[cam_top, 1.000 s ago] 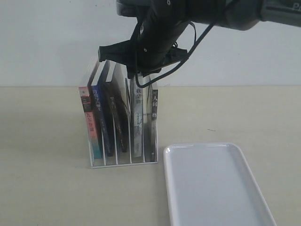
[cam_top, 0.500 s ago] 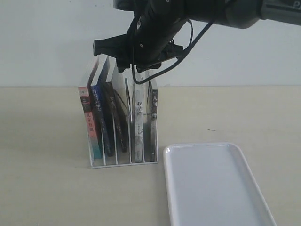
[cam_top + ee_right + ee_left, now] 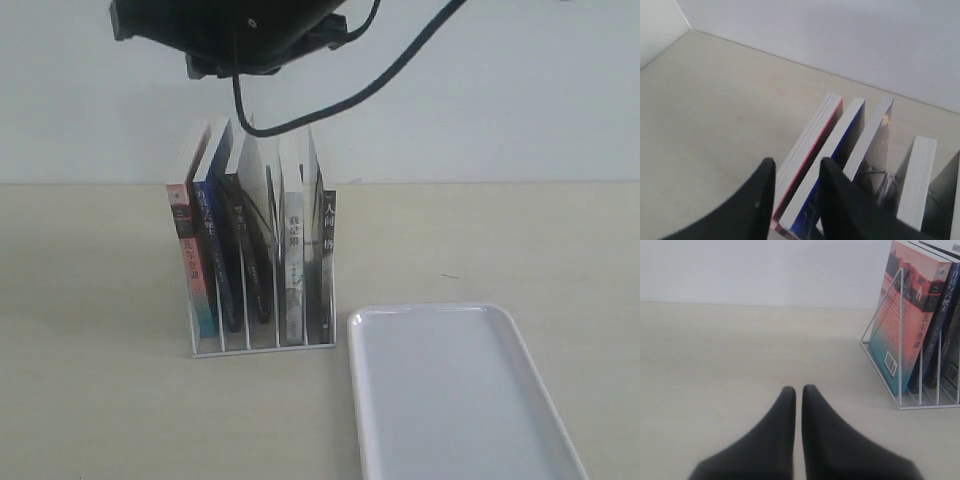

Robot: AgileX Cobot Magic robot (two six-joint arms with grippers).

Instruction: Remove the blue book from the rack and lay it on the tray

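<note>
The blue book point(image 3: 211, 250) stands in the white wire rack point(image 3: 262, 345), second from the left, dark blue spine outward. The right wrist view looks down on its white page edge and blue cover point(image 3: 840, 145). My right gripper point(image 3: 796, 167) is open above the book tops, holding nothing, with its gap over the pink-edged book beside the blue one. The right arm point(image 3: 240, 25) hangs high over the rack. The white tray point(image 3: 455, 395) lies empty, right of the rack. My left gripper point(image 3: 798, 389) is shut and empty, low over the table, left of the rack point(image 3: 900, 340).
A pink-and-teal book point(image 3: 190, 260) fills the leftmost slot, also facing the left wrist camera point(image 3: 907, 320). Black-spined and white-spined books point(image 3: 292, 260) fill the slots to the right of the blue book. A black cable point(image 3: 330, 100) loops down from the arm. A white wall stands behind.
The right arm has risen and shifted left, from right at the book tops to well above them. The white-spined book has sunk lower into its slot; the other books stand in the rack as before.
</note>
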